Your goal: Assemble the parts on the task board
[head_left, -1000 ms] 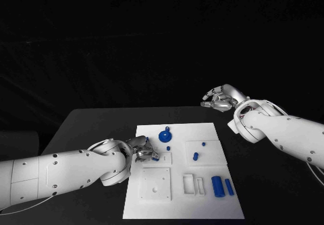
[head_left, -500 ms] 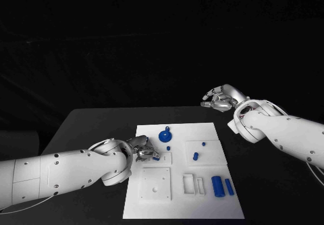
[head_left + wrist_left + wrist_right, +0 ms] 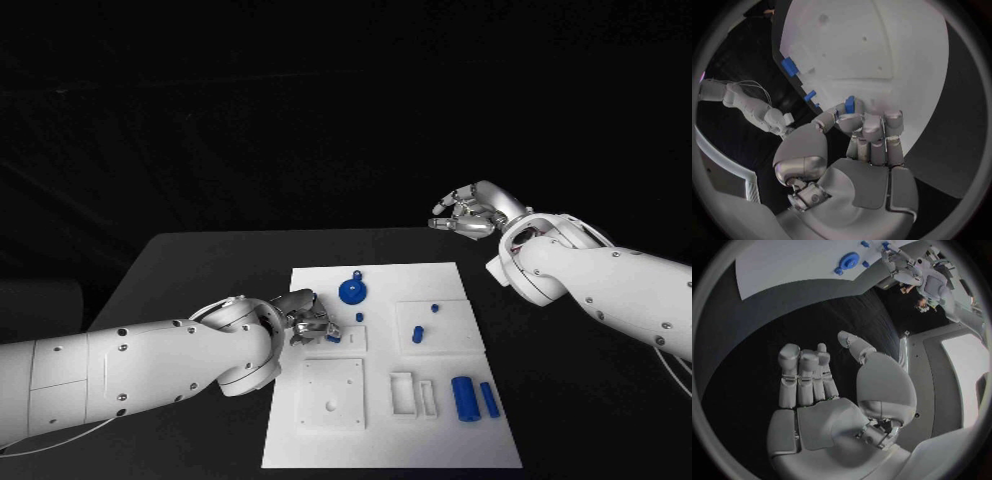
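Observation:
The white task board (image 3: 389, 440) lies in the middle of the table. My left hand (image 3: 300, 320) rests over the board's left edge and pinches a small blue part (image 3: 849, 104) between its thumb and fingers (image 3: 873, 127), just above the board (image 3: 879, 45). My right hand (image 3: 469, 212) hangs in the air beyond the board's far right corner, holding nothing, its fingers (image 3: 801, 375) loosely bent and its thumb apart. A blue round disc (image 3: 352, 290) stands near the board's far edge.
Loose blue parts lie on the board: a small peg (image 3: 359, 317), a short piece (image 3: 431, 306), an oblong one (image 3: 417, 333), a thick cylinder (image 3: 462, 397) and a thinner rod (image 3: 489, 399). A white square block (image 3: 333, 393) and a white frame (image 3: 411, 392) sit nearer me.

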